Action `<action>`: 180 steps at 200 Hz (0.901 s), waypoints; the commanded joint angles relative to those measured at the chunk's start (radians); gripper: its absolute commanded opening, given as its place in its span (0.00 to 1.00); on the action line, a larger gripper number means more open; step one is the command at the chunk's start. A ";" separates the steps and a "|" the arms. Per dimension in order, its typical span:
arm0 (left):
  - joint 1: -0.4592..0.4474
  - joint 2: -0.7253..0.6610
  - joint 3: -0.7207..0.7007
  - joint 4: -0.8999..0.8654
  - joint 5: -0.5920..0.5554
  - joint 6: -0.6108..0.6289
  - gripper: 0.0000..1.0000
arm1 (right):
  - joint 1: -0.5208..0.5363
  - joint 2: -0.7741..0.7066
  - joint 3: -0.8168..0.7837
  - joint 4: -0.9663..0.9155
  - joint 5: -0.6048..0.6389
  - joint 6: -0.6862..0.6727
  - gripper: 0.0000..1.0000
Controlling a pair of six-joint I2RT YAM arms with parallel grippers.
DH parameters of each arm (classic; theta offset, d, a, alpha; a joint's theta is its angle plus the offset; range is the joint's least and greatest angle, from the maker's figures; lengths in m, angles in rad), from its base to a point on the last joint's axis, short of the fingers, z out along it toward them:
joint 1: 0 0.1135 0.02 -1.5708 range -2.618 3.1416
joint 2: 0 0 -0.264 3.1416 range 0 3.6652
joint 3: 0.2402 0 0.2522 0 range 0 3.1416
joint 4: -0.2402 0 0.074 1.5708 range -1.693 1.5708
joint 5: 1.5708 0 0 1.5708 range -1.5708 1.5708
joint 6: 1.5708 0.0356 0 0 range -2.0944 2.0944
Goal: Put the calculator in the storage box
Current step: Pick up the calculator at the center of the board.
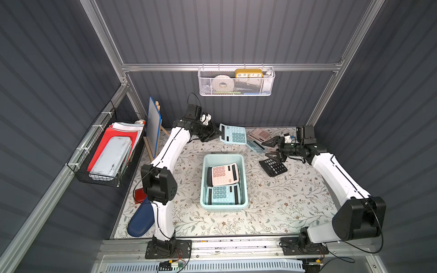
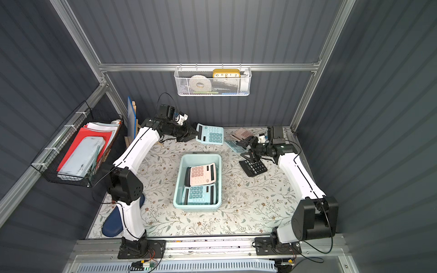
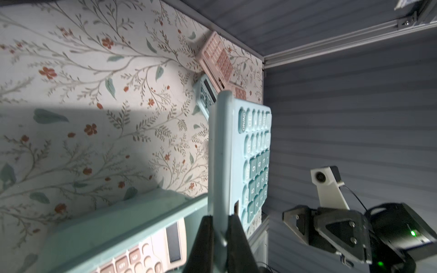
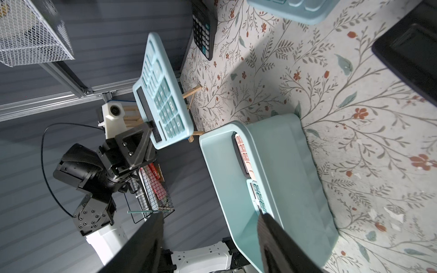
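Note:
A light blue calculator (image 1: 233,134) (image 2: 210,134) hangs tilted above the table's back edge, behind the storage box. My left gripper (image 1: 218,136) (image 3: 218,217) is shut on the display end of its casing (image 3: 236,153), and the right wrist view shows the same grip (image 4: 160,94). The pale mint storage box (image 1: 223,156) (image 2: 199,155) (image 4: 283,177) stands mid-table. Inside it are a pink calculator (image 1: 223,175) and a blue one (image 1: 222,195). My right gripper (image 1: 269,149) (image 4: 210,215) hovers open and empty at the right, above a black calculator (image 1: 273,167).
A pink calculator (image 1: 260,134) and a small teal one (image 1: 255,145) lie at the back right. An easel board (image 1: 153,128) leans at the back left. A black wire basket (image 1: 108,153) hangs on the left wall, a white mesh basket (image 1: 236,81) on the back wall.

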 commanded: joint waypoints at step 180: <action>-0.001 -0.342 -0.497 0.181 0.202 -0.040 0.28 | 0.187 0.114 0.017 0.239 -0.142 0.093 0.07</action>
